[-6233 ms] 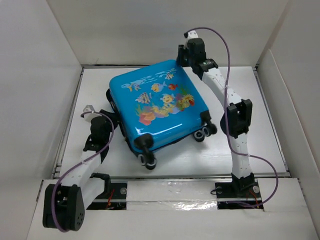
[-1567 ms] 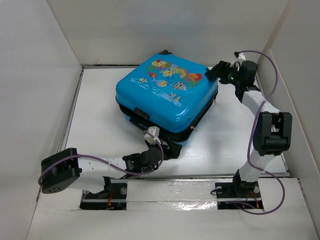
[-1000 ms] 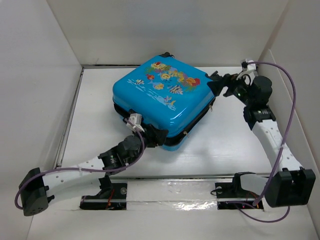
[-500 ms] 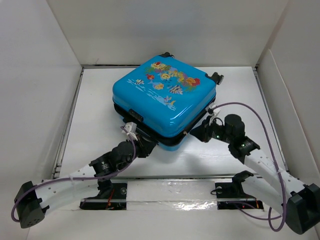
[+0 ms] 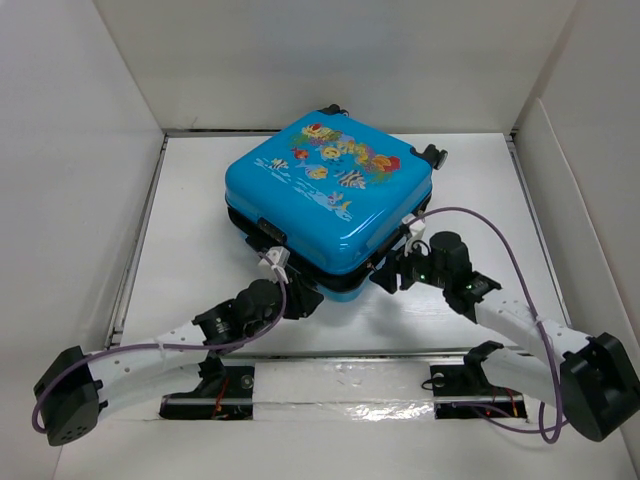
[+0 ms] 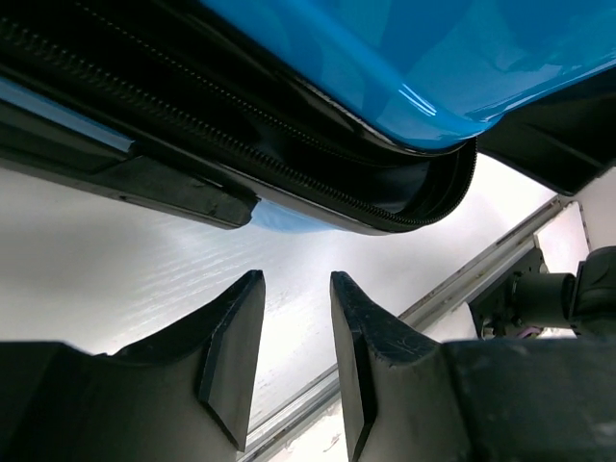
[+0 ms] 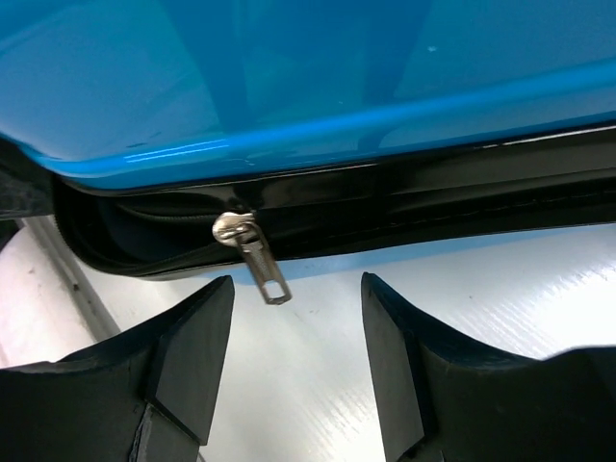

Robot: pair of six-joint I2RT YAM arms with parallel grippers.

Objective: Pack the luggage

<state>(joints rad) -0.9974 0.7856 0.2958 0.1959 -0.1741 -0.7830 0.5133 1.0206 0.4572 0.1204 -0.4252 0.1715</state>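
Observation:
The blue luggage (image 5: 330,190) with the fish print lies flat in the middle of the table, lid up, its black zip band slightly parted along the near edge. My left gripper (image 5: 300,298) is open and empty just below the near corner, under the zip band (image 6: 289,159). My right gripper (image 5: 388,278) is open and empty at the near right side. In the right wrist view a silver zipper pull (image 7: 258,260) hangs from the zip band just above and left of the gap between my fingers (image 7: 296,289), untouched. The blue shell (image 7: 308,77) fills the top.
White walls enclose the table on the left, back and right. A metal rail (image 5: 340,355) runs along the near edge by the arm bases. Black wheels (image 5: 430,155) stick out at the suitcase's far right corner. The right arm's purple cable (image 5: 500,240) loops over the table.
Over several seconds the suitcase was turned around and shifted back. In the last second my right arm swung from the far right wheels down to the near right side; my left gripper edged right.

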